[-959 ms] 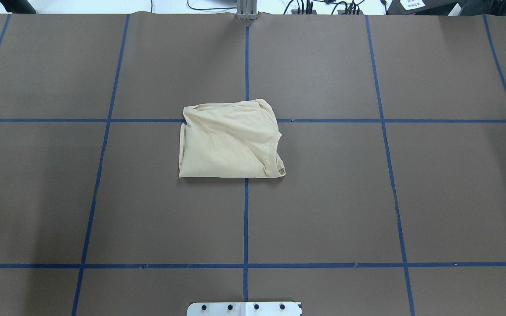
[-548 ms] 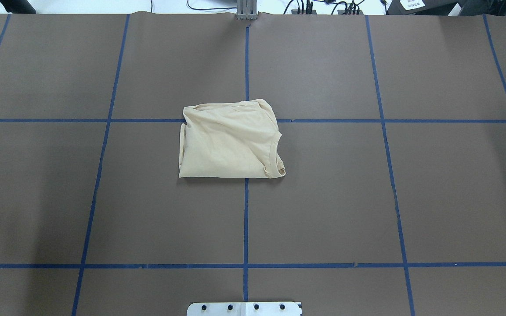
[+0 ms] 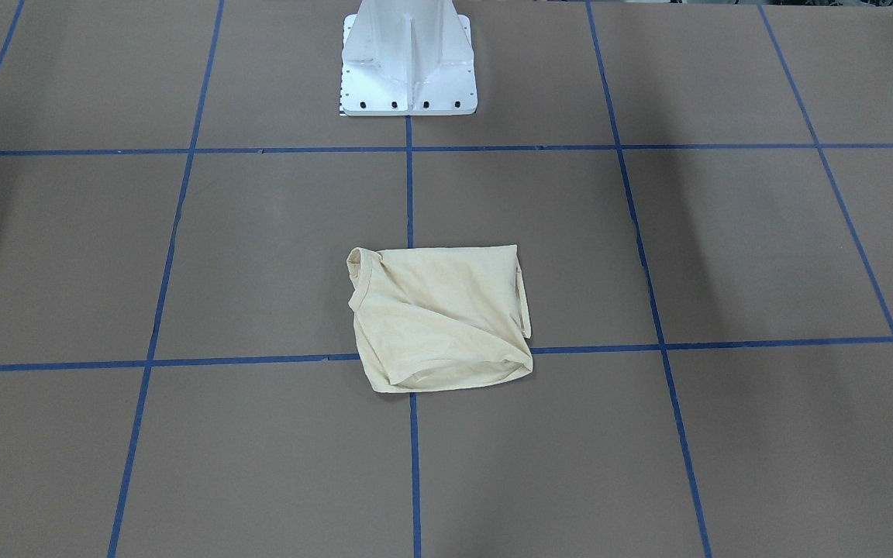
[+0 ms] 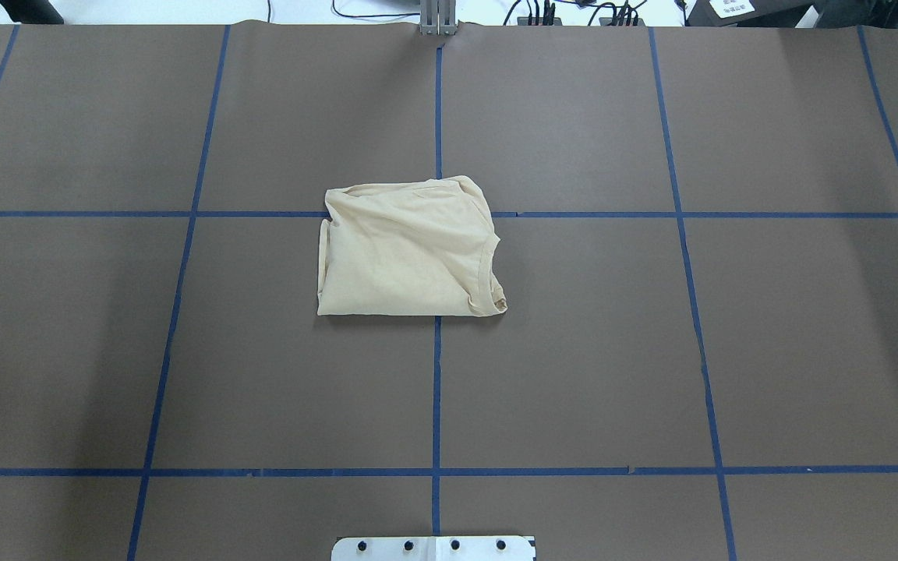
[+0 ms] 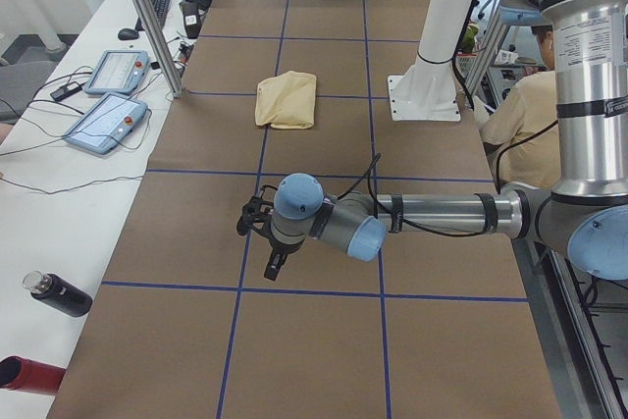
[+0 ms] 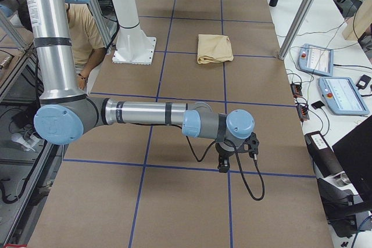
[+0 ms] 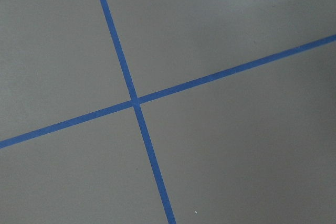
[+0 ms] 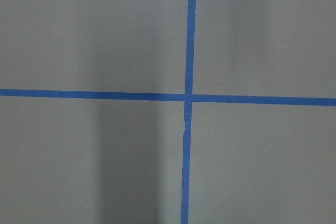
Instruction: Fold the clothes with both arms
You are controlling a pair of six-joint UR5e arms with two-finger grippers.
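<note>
A pale cream-yellow T-shirt [image 4: 406,249] lies folded into a rumpled rectangle at the middle of the brown paper-covered table [image 4: 652,351] — straight near edge, ribbed collar curling at its right, creased far edge across a blue tape line [image 4: 184,213]. The left tool [image 5: 263,233] and right tool [image 6: 235,149] hang low over the table's ends, well apart from it — both wide open. Beyond stands a cable-strewn white side bench [image 5: 59,233].

Shirt [image 4: 406,249] is folded up, sleeves buried inside the fold, out of sight. Left pincer [image 5: 276,267] and right pincer [image 6: 222,165] show only in the side views, jaws wide open. Pedestal [image 4: 433,548] is cut off by the near edge overhead. Person [image 5: 510,110] is half hidden behind the left arm [image 5: 589,95].
</note>
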